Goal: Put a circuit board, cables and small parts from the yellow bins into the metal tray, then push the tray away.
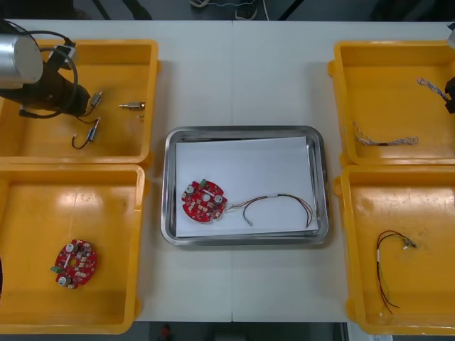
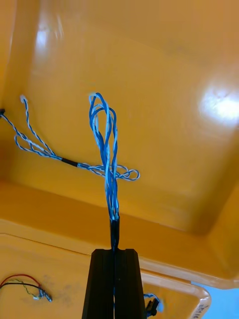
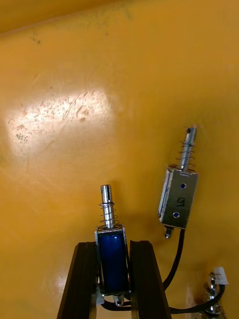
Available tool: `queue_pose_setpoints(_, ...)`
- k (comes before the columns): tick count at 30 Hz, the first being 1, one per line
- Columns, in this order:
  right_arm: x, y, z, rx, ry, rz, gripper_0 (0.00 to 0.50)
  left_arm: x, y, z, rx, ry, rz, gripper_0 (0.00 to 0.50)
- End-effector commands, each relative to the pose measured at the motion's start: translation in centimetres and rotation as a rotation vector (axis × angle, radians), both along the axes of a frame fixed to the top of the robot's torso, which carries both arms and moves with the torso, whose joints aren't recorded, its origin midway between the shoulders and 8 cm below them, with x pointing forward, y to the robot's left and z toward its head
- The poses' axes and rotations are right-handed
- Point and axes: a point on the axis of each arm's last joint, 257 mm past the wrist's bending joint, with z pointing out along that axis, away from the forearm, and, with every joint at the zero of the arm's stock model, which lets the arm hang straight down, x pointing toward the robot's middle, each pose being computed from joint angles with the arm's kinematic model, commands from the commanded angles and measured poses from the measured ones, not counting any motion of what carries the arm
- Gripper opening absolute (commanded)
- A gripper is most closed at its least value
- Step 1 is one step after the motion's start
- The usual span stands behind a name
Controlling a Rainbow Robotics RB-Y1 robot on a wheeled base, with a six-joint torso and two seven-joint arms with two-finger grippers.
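**Right wrist view.** The fingers of the right gripper, pressed together on the twisted blue and white cable, hide only part of its black sleeve. A black connector beside them is half covered.

**Left wrist view.** The left gripper covers both flanks of the blue small metal part it clamps. A black cable passes behind the fingers. Another small metal part is cut off at the edge.

**Front view.** The right edge truncates the right gripper, the far right yellow bin and the near right yellow bin.
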Motion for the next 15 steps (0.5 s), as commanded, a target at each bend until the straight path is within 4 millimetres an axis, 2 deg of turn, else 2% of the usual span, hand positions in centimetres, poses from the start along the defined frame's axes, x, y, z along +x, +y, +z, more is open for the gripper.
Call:
queue_pose_setpoints(1,0.1,0.2,3.2,-0.045,-0.082,0.023,0.0,0.2,-0.6,-0.6,-0.008,-0.006,-0.011,0.0)
queue_pose_setpoints(10,0.1,2.9,4.1,-0.038,-0.117,0.11,0.0,0.4,-1.0,-0.5,-0.026,-0.013,-0.015,0.006)
queue_pose_setpoints(11,0.1,3.2,4.3,-0.044,-0.122,0.12,0.0,0.4,-1.1,-0.4,-0.028,-0.018,-0.017,0.079)
queue_pose_setpoints(12,0.1,3.6,4.4,-0.057,-0.125,0.131,0.0,0.4,-1.1,-0.5,-0.031,-0.016,-0.016,0.23)
queue_pose_setpoints(13,0.1,3.8,4.4,-0.065,-0.126,0.138,0.0,0.5,-1.2,-0.3,-0.035,-0.022,-0.016,0.317)
queue_pose_setpoints(14,0.1,4.2,4.6,-0.078,-0.133,0.152,0.0,0.5,-1.3,-0.3,-0.039,-0.023,-0.015,0.447)
queue_pose_setpoints(15,0.1,4.5,4.6,-0.089,-0.136,0.16,0.0,0.6,-1.4,-0.3,-0.039,-0.025,-0.017,0.5)
